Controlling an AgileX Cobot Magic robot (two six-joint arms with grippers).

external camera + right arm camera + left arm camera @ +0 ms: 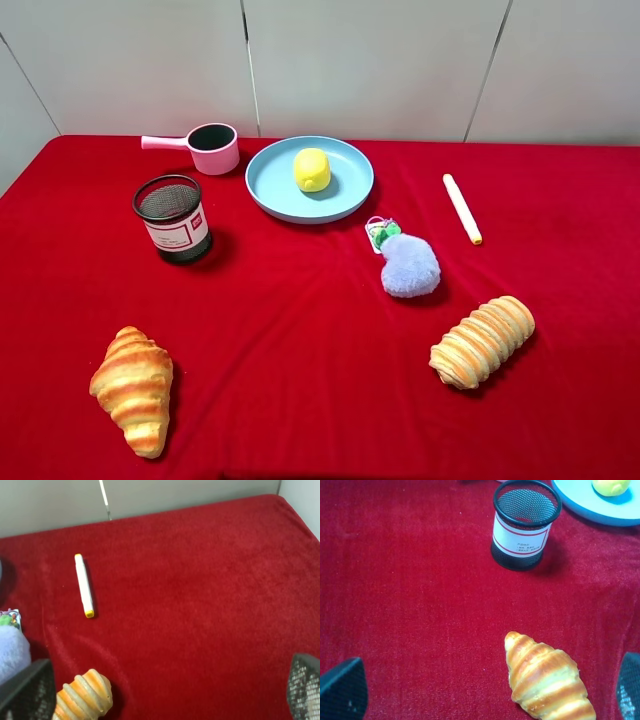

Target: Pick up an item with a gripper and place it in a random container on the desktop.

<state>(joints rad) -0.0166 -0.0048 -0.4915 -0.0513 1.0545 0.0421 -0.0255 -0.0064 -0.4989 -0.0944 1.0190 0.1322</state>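
Observation:
The small yellow lemon (311, 169) lies inside the light-blue plate (275, 190) at the back middle of the red desktop (300, 330). In the left wrist view the lemon (610, 486) and the plate's edge (590, 507) show at the frame's corner. Neither arm shows in the exterior high view. The left gripper (485, 692) is open and empty, its fingertips (342, 690) far apart over the cloth beside a croissant (547, 680). The right gripper (165, 692) is open and empty, its fingertips (27, 690) wide apart.
A black mesh cup (172, 217) and a pink handled cup (210, 147) stand back left. A croissant (133, 388) lies front left, a striped bread roll (482, 341) front right, a fluffy blue pompom (408, 263) mid right, a white-yellow marker (462, 208) back right.

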